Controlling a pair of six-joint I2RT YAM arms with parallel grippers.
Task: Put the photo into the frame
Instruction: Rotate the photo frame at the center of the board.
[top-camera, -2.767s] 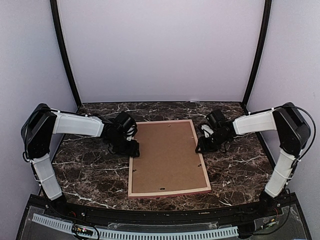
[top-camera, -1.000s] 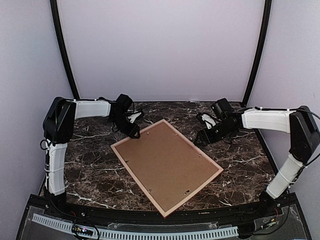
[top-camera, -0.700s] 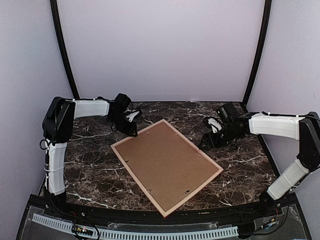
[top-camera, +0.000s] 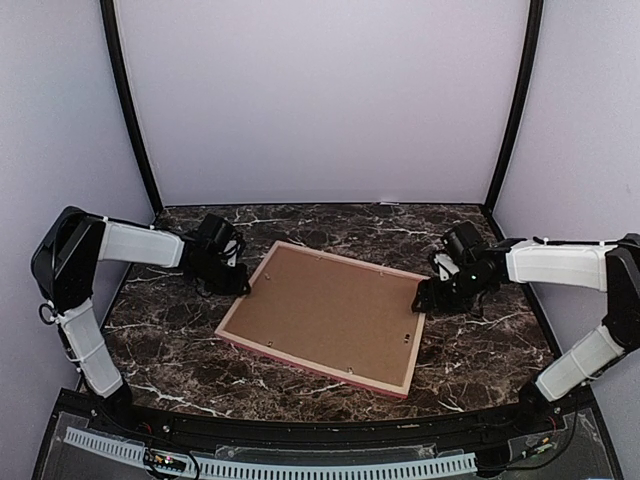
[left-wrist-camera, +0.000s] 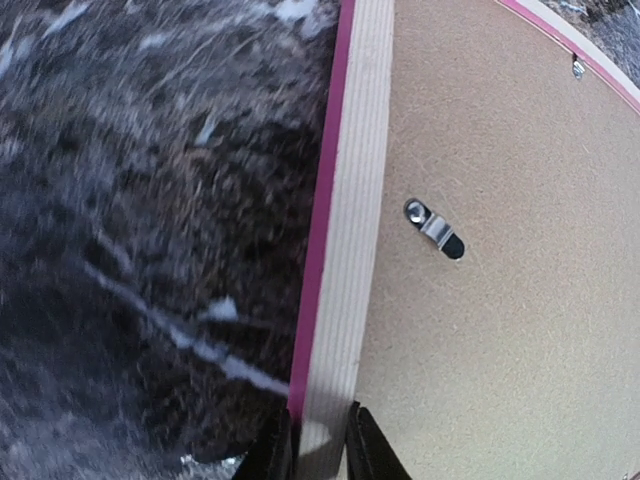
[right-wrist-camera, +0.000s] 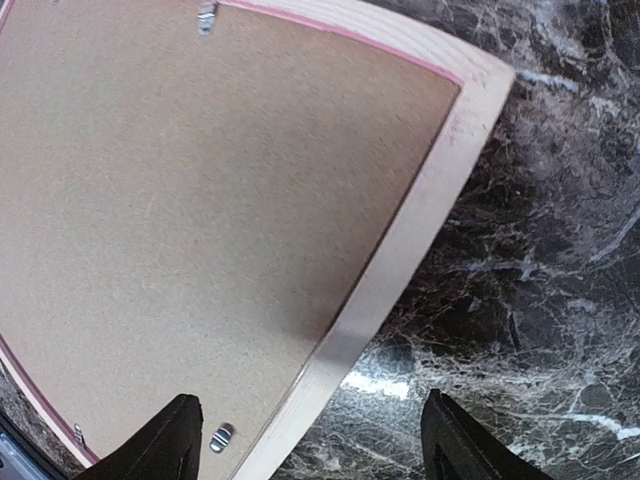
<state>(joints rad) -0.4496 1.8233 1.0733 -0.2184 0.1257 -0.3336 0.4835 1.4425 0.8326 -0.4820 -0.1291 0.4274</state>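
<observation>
Frame (top-camera: 312, 361) now crosswise on marble table (top-camera: 480, 350)

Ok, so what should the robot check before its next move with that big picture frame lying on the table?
1. Pink-edged pale wooden picture frame lies back-up on the dark marble table: ok.
2. Left jaws pinched on the frame's left rail: ok.
3. Right jaws gripping the frame's right edge: not ok, they stand open around it.
4. Brown hardboard backing out of the frame: not ok, small metal clips hold it in.
5. Having the photo ready: cannot tell, no view shows it.
</observation>
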